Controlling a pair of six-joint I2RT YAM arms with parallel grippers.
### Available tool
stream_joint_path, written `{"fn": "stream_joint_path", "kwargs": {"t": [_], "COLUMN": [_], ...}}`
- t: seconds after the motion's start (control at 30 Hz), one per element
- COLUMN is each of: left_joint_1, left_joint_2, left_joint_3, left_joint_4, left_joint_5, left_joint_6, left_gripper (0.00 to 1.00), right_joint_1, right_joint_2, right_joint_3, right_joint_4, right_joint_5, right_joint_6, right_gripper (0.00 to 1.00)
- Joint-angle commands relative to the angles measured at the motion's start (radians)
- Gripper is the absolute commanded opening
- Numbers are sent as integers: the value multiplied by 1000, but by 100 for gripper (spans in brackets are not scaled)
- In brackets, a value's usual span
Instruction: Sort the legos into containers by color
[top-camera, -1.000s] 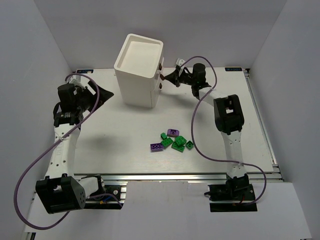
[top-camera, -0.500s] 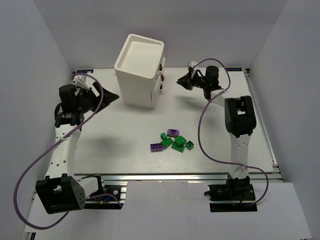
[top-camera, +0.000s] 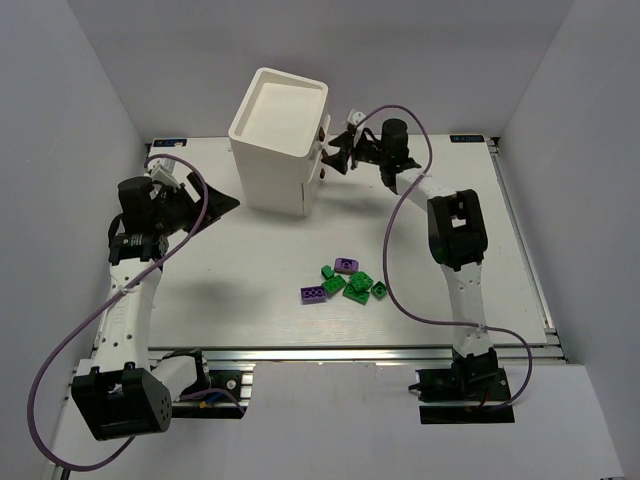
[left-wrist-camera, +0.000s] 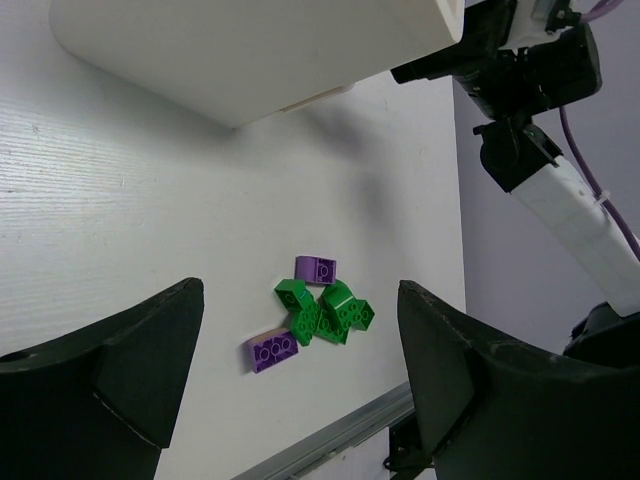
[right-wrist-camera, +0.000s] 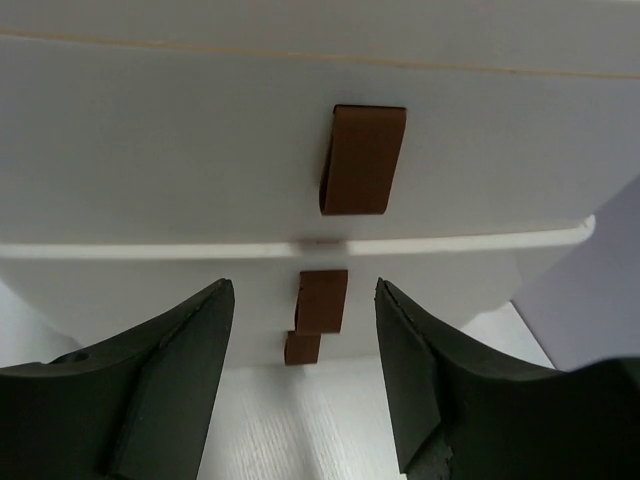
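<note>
- The right gripper (right-wrist-camera: 303, 300) has its two fingers spread apart and holds nothing. It points straight at the knobbed face of the white cabinet (top-camera: 275, 140), close to it but not touching.
- In the right wrist view, the middle knob (right-wrist-camera: 322, 298) sits in the gap between the fingers. The top knob (right-wrist-camera: 362, 160) is above it and the lowest knob (right-wrist-camera: 302, 347) just below.
- All three brown knobs are on white drawers (right-wrist-camera: 150, 150) stacked in the cabinet.
- The left gripper (left-wrist-camera: 300, 300) is also spread wide and empty. It hovers off the cabinet's opposite, plain side, apart from it.
- The legos (top-camera: 345, 282) lie in one loose cluster on the table (top-camera: 200, 290), well apart from the cabinet and towards the arm bases.
- The cluster has two purple bricks (left-wrist-camera: 273, 352) at its edges and several dark green bricks (left-wrist-camera: 325, 312) touching one another between them.
</note>
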Motion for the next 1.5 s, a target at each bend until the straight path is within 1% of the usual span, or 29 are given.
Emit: {"fn": "stream_joint_path", "kwargs": {"t": [0.0,0.07,0.23,0.33,0.4,0.43,0.63,0.67,0.73,0.77,1.03,1.47], "left_joint_1": [-4,-4,-4,-4,-4,-4,-4,-4,-4,-4,-4,-4], "left_joint_2": [-32,-32,-26,-13,3,9,29,30,27,29,21,6], "left_joint_3": [-12,-12,-15,-12,0,5,23,20,16,14,2,-29], "left_joint_4": [-16,-19,-13,-4,-3,-3,-4,-4,-3,-1,14,42], "left_joint_5": [-9,-15,-19,-16,-15,-13,-15,-15,-15,-15,-12,-3], "left_joint_6": [6,3,0,-4,-3,-1,8,6,5,5,0,0], "left_gripper": [88,88,88,88,88,88,88,88,88,88,88,88], "right_joint_1": [8,8,8,7,6,8,11,13,10,11,-9,-72], "right_joint_2": [67,84,102,114,128,134,154,159,163,156,107,-56], "right_joint_3": [98,139,150,161,176,181,205,210,212,204,120,-100], "right_joint_4": [-33,-51,-65,-56,-45,-39,-8,-10,-8,-1,48,61], "right_joint_5": [32,36,35,18,-2,-8,-42,-42,-36,-31,19,147], "right_joint_6": [17,20,-6,-3,3,12,20,23,24,24,32,-2], "right_gripper": [64,63,60,54,46,41,29,25,21,0,0,0]}}
